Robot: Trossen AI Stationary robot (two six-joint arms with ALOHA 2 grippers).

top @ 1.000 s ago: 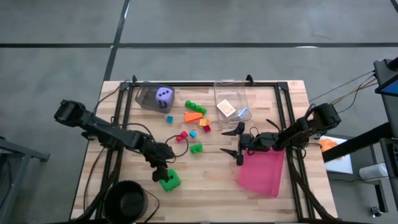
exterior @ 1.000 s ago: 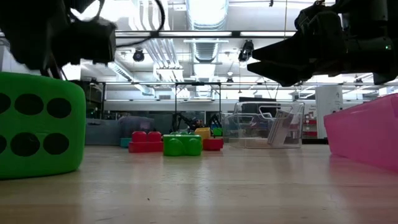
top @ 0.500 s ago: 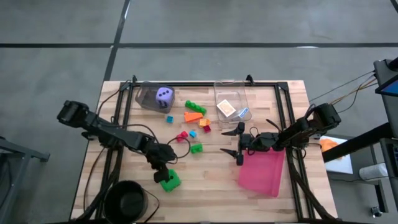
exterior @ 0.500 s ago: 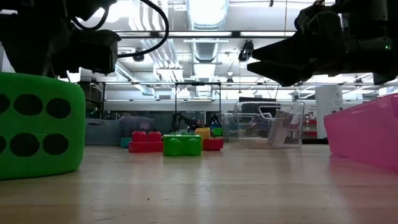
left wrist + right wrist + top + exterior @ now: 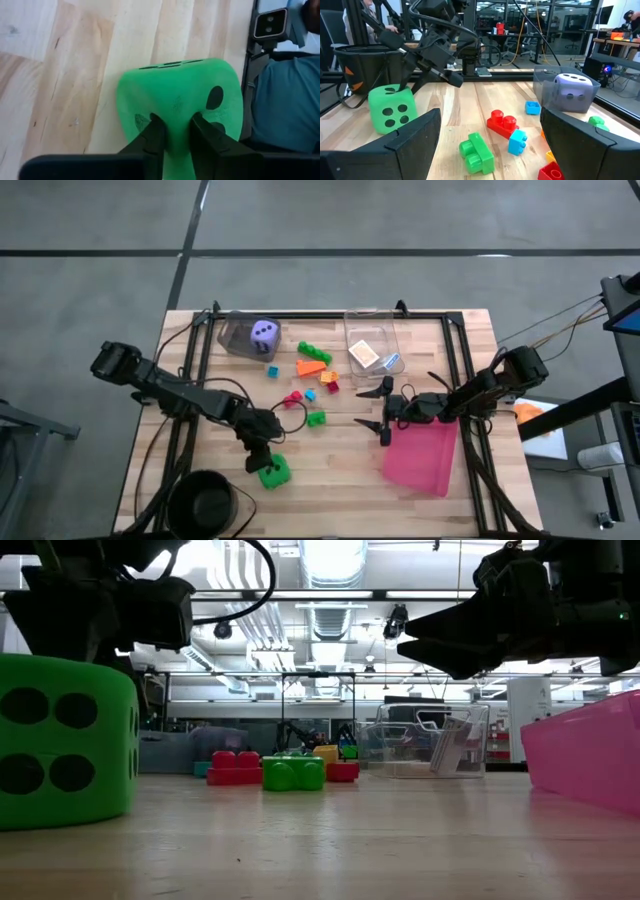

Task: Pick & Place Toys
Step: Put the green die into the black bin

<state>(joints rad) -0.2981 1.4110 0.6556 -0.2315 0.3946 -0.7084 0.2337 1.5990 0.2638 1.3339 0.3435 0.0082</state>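
The green die [image 5: 275, 472] stands on the table near its near edge, left of centre, large in the low view [image 5: 65, 740]. My left gripper [image 5: 262, 459] is shut on its top. My right gripper [image 5: 385, 412] hangs open above the table beside the pink tray [image 5: 422, 458], holding nothing. The purple die [image 5: 264, 333] sits at a grey holder at the far left. Small bricks lie mid-table: green [image 5: 314, 352], orange [image 5: 310, 367], red [image 5: 293, 397], blue [image 5: 272, 371] and another green [image 5: 316, 418]. Two flat packets [image 5: 366, 353] lie in the clear box [image 5: 372, 340]. My left gripper pinches a raised fold of the green die's soft upper face [image 5: 175, 107] between its two fingers [image 5: 156, 125]. The fingers come from above, slanting down from the table's left. The die's bottom rests on the table, and the face bulges up between the fingers.
A black bucket [image 5: 205, 502] stands at the near left corner. Dark rails [image 5: 190, 380] run along both sides of the table. Bare wood lies between the green die and the pink tray [image 5: 590, 755].
My left gripper has shut on the green die's top, drawing up a fold of it. The die has turned a little on the table, so that a side face now shows in the low view.
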